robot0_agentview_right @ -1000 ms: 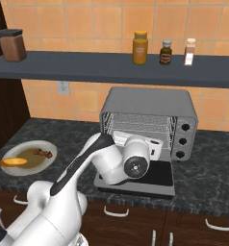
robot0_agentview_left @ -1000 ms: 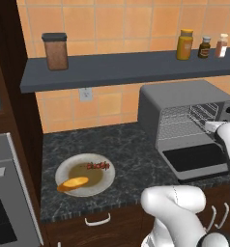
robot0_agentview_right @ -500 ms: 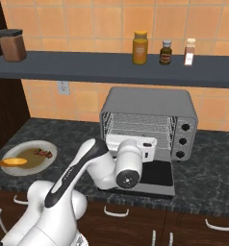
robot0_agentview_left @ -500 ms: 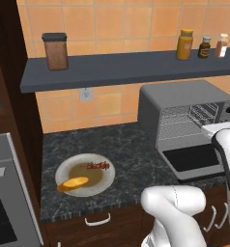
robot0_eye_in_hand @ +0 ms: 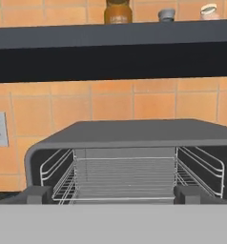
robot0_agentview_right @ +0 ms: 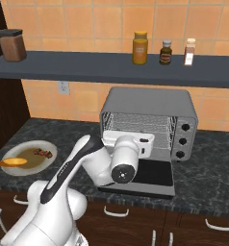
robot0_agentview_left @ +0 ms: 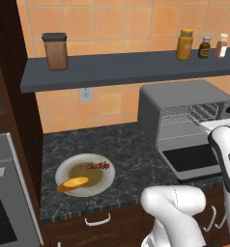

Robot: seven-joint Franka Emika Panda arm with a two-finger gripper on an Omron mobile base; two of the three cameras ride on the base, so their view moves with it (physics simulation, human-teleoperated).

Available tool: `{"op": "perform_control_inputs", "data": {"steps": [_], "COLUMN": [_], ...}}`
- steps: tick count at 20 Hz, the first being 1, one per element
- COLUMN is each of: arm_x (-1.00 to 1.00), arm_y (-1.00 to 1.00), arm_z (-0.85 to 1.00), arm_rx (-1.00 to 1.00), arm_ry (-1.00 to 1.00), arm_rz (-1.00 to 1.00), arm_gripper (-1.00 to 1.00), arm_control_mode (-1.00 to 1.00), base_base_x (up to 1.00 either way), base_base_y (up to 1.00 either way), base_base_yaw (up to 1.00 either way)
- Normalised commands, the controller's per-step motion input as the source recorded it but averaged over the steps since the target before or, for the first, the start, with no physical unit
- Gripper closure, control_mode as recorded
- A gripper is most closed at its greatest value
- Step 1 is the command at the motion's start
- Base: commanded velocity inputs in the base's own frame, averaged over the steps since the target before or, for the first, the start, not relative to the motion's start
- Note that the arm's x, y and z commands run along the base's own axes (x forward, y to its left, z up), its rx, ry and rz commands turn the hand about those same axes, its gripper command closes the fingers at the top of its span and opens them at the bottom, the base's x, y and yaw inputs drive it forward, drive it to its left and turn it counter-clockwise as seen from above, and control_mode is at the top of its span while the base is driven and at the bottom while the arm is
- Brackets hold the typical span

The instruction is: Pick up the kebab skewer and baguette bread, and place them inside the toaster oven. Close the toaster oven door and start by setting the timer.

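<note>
Skewer of dark red-brown chunks [robot0_agentview_left: 97, 166] and golden baguette bread [robot0_agentview_left: 72, 183] lie together on a round pale plate [robot0_agentview_left: 107, 179] on the speckled black stone counter [robot0_agentview_left: 131, 154], well left of the grey metal toaster oven [robot0_agentview_right: 150, 103]. Its dark glass door [robot0_agentview_right: 152, 174] is folded flat onto the counter, wire rack [robot0_eye_in_hand: 125, 178] bare. The white arm's gripper [robot0_eye_in_hand: 113, 194] faces the cavity with jaws spread wide, gripping nothing. Orange tiles [robot0_agentview_right: 87, 19] back a dark shelf [robot0_agentview_right: 87, 67] carrying unreadable jars.

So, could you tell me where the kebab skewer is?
The kebab skewer lies on the plate beside the baguette bread, left of the toaster oven.
</note>
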Motion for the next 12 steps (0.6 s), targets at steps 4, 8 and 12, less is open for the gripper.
{"op": "perform_control_inputs", "data": {"steps": [4,8,12], "arm_x": [0.29,0.64,0.68], "arm_y": [0.00,-0.03,-0.03], "arm_z": [-0.18,-0.17,-0.17], "arm_rx": [0.00,0.00,0.00], "arm_ry": [0.13,0.15,0.12], "arm_rz": [0.00,0.00,0.00], "arm_gripper": [-1.00,-1.00,-1.00], "arm_control_mode": [-1.00,-1.00,-1.00], "base_base_x": [0.00,0.00,0.00], "base_base_y": [0.00,0.00,0.00], "base_base_yaw": [0.00,0.00,0.00]}}
